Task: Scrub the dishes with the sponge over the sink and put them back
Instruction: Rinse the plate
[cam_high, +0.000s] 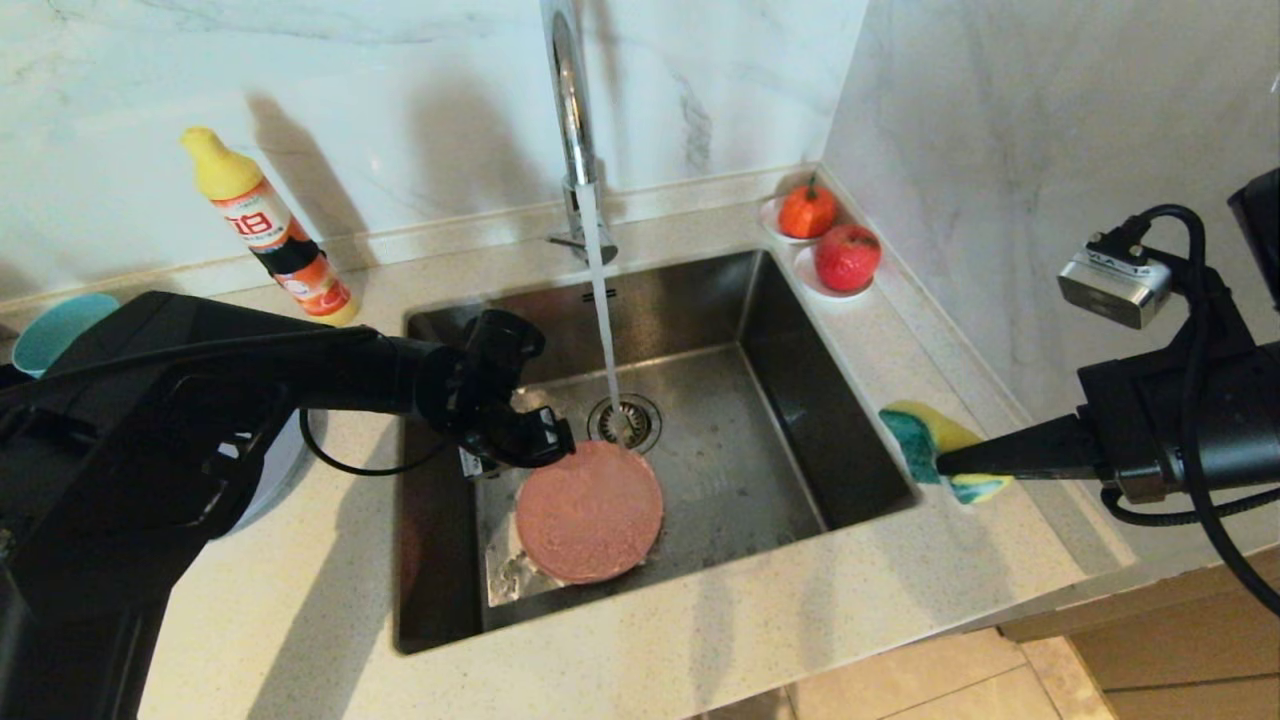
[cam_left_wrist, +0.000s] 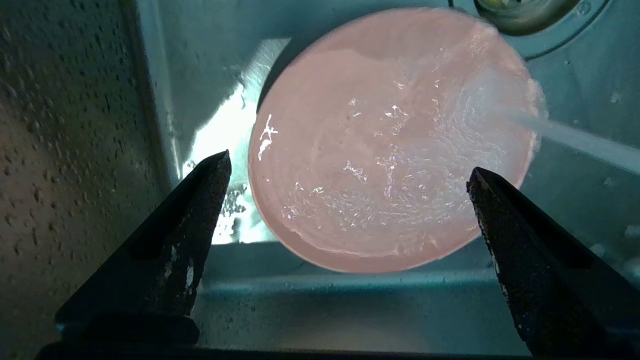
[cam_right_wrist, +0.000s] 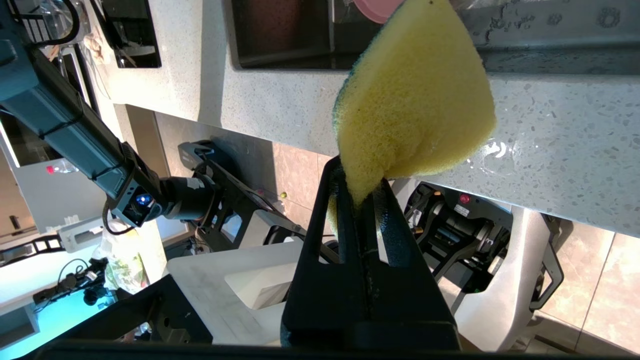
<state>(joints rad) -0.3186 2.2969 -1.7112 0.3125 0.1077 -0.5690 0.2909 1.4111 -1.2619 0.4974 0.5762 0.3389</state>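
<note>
Both grippers are by the sink (cam_high: 780, 330): left gripper (cam_left_wrist: 350, 172) hangs wide open over the pink plate (cam_high: 590, 511) on sink bottom, under the water; right gripper (cam_right_wrist: 361, 192) pinches the sponge (cam_right_wrist: 415, 95) above counter, right of sink.

Left hand (cam_left_wrist: 350, 172) spread wide, pointing down just above the pink plate (cam_high: 589, 511). Right hand (cam_high: 948, 462) clamped tight on the sponge (cam_high: 925, 447), well right of that plate.
</note>
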